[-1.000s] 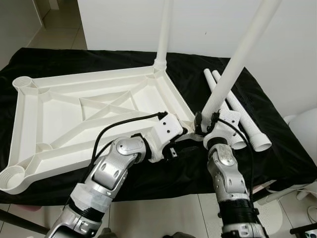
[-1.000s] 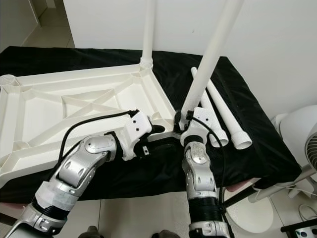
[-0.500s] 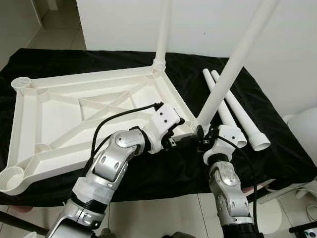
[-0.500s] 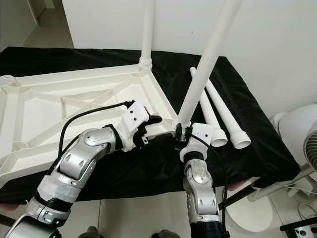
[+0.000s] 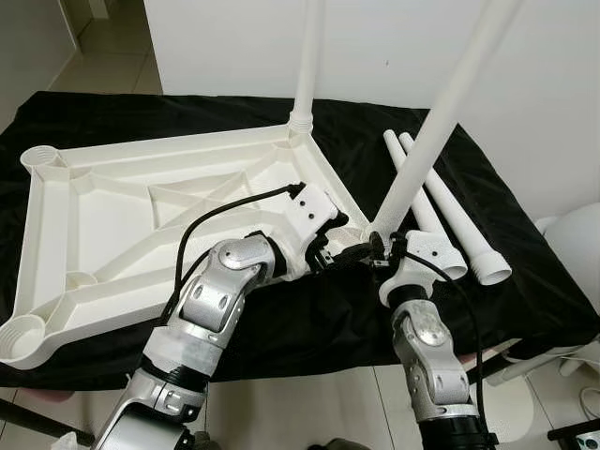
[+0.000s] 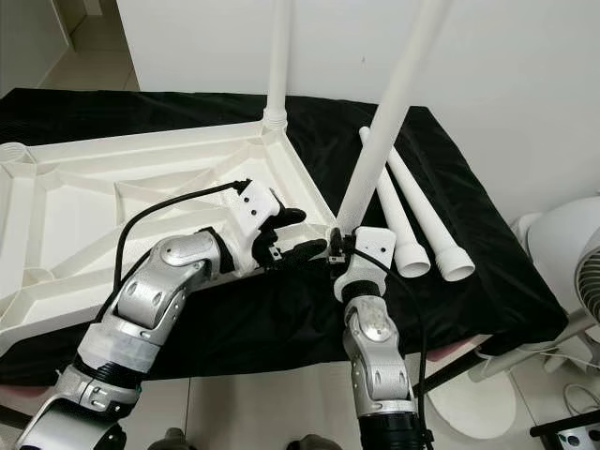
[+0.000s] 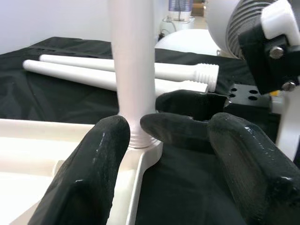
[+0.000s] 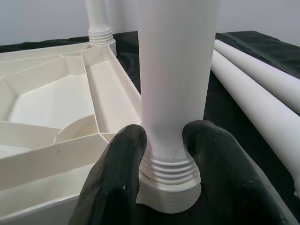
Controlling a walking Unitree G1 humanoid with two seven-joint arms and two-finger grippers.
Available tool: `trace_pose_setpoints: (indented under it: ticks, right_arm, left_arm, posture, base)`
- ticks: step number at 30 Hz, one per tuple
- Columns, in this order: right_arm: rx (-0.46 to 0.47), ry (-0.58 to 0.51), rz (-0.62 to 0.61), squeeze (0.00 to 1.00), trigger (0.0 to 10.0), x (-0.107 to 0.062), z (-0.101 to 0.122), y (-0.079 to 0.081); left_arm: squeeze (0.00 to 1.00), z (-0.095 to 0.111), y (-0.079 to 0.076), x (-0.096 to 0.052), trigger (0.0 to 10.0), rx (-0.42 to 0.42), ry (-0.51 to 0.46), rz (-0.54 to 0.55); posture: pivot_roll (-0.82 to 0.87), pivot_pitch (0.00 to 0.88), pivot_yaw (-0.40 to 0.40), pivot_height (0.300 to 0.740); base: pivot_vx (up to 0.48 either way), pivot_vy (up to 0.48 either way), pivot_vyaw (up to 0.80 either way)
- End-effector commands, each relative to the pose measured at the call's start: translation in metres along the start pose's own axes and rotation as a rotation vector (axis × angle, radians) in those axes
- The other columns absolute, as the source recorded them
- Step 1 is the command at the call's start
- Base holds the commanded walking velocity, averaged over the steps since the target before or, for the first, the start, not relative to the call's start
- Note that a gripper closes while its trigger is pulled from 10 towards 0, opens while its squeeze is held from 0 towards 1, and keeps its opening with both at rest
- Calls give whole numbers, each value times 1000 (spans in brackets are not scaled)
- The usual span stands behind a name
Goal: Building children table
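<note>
I see the white table top (image 5: 141, 216) lying upside down on the black cloth (image 5: 525, 244), with one leg (image 5: 307, 66) upright in its far right corner socket and a second leg (image 5: 431, 131) seated in the near right corner — its long axis rising and leaning to the right. My right gripper (image 8: 161, 180) has its fingertips at this second leg just above its threaded base, while my left gripper (image 7: 161, 140) sits beside that same corner with fingers (image 7: 101, 164) apart, holding nothing. Two spare legs (image 5: 450, 211) lie side by side on the cloth near its right edge, their long axes running from far to near.
</note>
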State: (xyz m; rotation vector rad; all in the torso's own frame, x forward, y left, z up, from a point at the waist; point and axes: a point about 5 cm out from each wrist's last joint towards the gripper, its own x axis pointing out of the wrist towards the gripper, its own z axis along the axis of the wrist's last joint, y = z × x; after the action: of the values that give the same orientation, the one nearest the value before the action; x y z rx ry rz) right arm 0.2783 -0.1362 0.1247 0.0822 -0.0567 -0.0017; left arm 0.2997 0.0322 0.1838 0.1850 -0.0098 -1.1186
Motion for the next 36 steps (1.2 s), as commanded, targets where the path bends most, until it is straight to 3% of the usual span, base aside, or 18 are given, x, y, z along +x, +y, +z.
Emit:
trace_pose_setpoints:
  ticks: [1,5,8,14,36]
  right_arm:
    - [2,2,-14,0,10000,6,2,-8]
    - [-5,-7,-41,0,10000,11,5,-17]
    - [-18,-34,-94,0,10000,20,12,-32]
    - [-17,-51,-111,0,10000,24,18,-38]
    - [49,-65,9,0,10000,4,11,-15]
  left_arm:
    - [0,-1,18,2,10000,12,28,259]
    - [0,-6,27,3,10000,8,83,325]
    - [0,-18,45,2,10000,-22,201,448]
    - [0,-24,53,-1,10000,-44,262,514]
    - [0,-54,87,-29,10000,-34,507,761]
  posture:
    - [56,0,-84,740]
    - [57,0,-83,740]
    - [52,0,-79,740]
    - [48,0,-79,740]
    - [41,3,-68,740]
  base:
    - [0,0,0]
    - [0,0,0]
    - [0,0,0]
    - [0,0,0]
    - [0,0,0]
